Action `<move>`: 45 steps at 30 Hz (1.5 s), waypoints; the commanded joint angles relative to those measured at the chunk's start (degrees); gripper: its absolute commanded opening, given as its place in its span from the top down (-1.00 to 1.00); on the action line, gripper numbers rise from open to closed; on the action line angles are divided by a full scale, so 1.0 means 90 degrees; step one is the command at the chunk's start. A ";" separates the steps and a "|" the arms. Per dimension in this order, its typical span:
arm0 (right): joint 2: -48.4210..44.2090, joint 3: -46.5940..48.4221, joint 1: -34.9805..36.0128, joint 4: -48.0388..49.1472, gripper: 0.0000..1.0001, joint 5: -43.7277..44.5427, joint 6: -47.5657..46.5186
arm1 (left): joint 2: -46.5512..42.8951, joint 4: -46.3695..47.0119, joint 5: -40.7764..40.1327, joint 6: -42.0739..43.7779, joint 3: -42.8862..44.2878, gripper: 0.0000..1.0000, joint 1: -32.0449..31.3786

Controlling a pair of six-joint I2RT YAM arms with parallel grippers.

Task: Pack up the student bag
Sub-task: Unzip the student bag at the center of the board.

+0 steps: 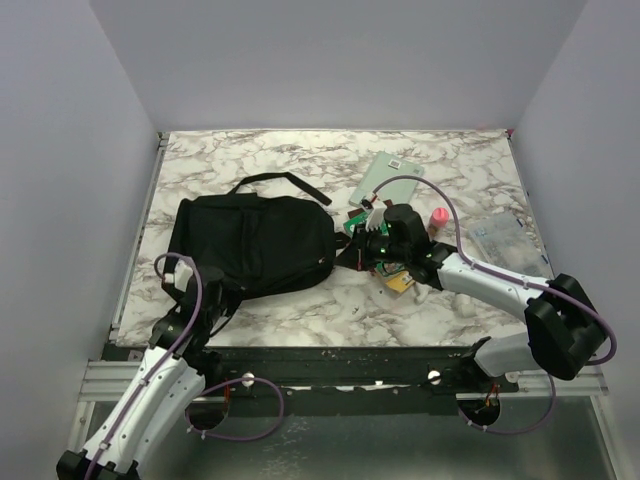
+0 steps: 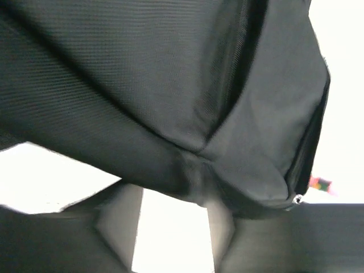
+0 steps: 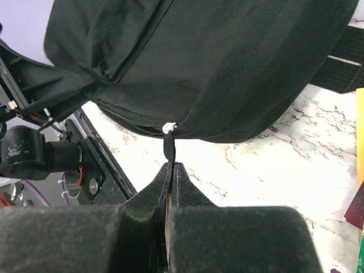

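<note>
marble table [image 1: 250,150] roomy far-left; right wrist alone shows right gripper [image 3: 170,166] pinching student bag [image 3: 227,57] zipper pull [image 3: 168,149], left gripper [image 2: 170,196] slightly parted.

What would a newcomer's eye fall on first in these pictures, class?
The big black student bag lying left of centre on the marble table dominates the scene. At its right end the right gripper is shut on the black zipper pull, while the left gripper sits at the bag's near left corner. A pale green book lies on the table just beyond the right gripper.
</note>
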 commanded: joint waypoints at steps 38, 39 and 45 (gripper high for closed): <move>0.0184 -0.0151 0.0053 0.0718 0.99 -0.1207 -0.0197 | 0.6708 -0.1289 0.3009 0.6979 0.5212 -0.04 -0.1356; 0.0194 -0.0166 0.0052 0.0766 0.98 -0.1237 -0.0166 | 0.6713 -0.1295 0.2982 0.6970 0.5251 -0.05 -0.1354; 0.0165 -0.0177 0.0051 0.0750 0.98 -0.1251 -0.0155 | 0.6905 -0.1314 0.3340 0.7014 0.5397 -0.23 -0.1396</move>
